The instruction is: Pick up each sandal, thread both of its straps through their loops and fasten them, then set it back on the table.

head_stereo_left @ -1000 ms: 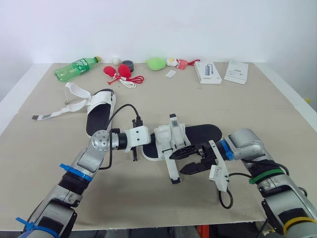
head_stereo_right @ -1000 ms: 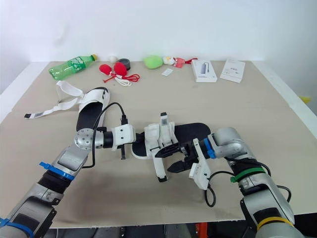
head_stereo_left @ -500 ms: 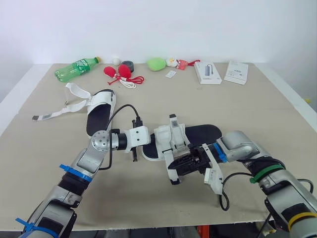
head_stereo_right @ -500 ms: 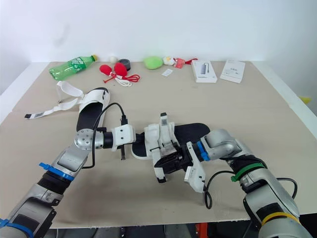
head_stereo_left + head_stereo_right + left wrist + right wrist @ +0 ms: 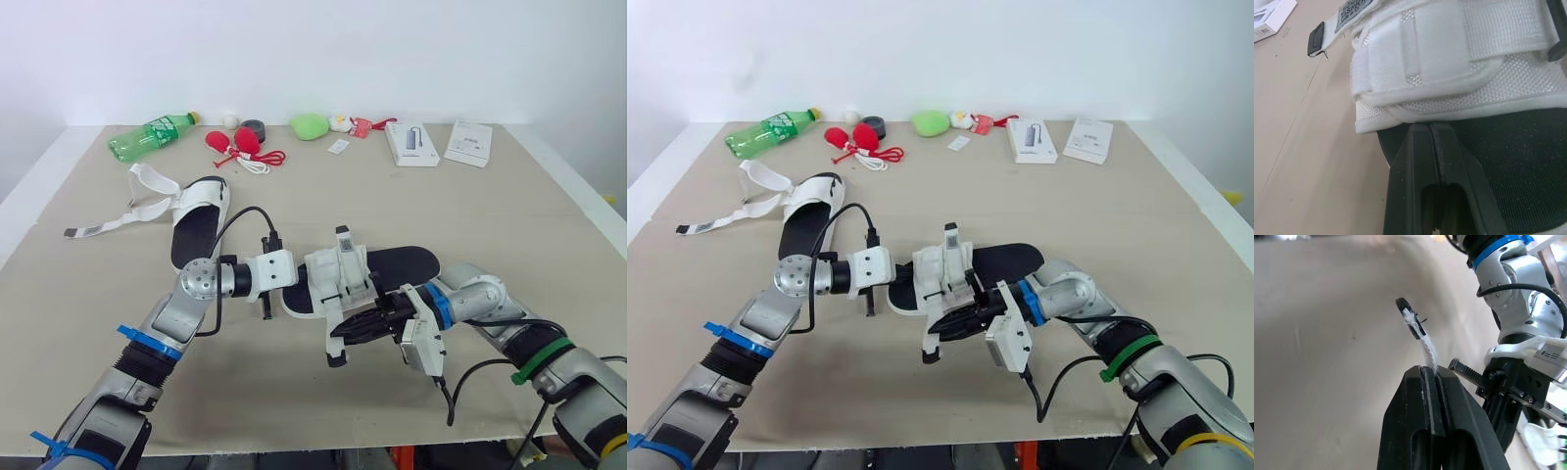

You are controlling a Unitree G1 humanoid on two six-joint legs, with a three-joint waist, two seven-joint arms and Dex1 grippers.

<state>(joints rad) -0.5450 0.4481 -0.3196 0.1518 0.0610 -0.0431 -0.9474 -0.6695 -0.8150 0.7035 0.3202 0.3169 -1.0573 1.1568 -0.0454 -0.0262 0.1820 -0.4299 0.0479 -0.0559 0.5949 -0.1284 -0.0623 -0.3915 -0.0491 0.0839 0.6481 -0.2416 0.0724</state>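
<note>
The near sandal (image 5: 397, 262) lies at the middle of the table (image 5: 294, 401); the left gripper (image 5: 292, 281) is clenched on its sole edge; the right gripper (image 5: 1430, 373) is grasping its white strap (image 5: 1426, 345).

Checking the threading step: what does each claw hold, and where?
Right claw pinches the near sandal's strap just short of its black-tipped end. Left claw is shut at that sandal's sole edge; whether it grips cannot be told.

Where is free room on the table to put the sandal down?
Bare: the wide patch between the boxes and the held sandal, and the right side of the table. Crowded: the far edge, bottle to boxes, and around the other sandal.
</note>
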